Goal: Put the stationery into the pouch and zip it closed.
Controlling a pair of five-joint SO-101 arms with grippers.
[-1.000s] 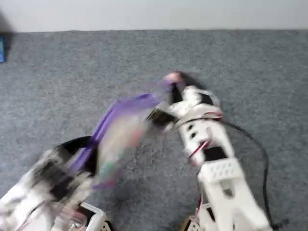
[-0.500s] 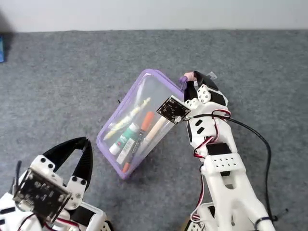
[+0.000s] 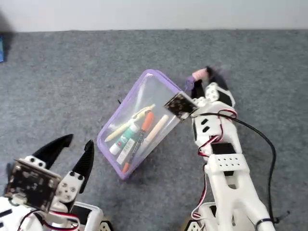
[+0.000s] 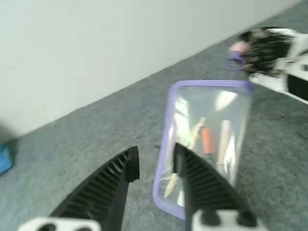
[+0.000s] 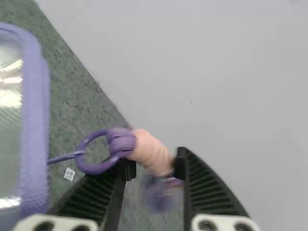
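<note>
A clear pouch with purple trim (image 3: 139, 122) lies slanted on the grey carpet, with pens and markers (image 3: 134, 132) inside it. It also appears in the left wrist view as the pouch (image 4: 207, 130). At its far corner my right gripper (image 3: 202, 78) is opening around the pink and purple zipper pull (image 5: 147, 153), which sits between the fingers of the right gripper (image 5: 153, 163). A purple ring (image 5: 94, 155) links the pull to the pouch edge (image 5: 33, 120). My left gripper (image 3: 79, 140) stands open near the front left, apart from the pouch; the left gripper (image 4: 155, 150) has nothing between its fingers.
Grey carpet covers the table up to a pale wall at the back. A small blue object (image 3: 2, 48) lies at the far left edge. A black cable (image 3: 262, 139) runs along the right arm.
A second ago the pouch was raised and blurred between both arms. It now lies flat, and the left gripper has drawn back toward the front left, open.
</note>
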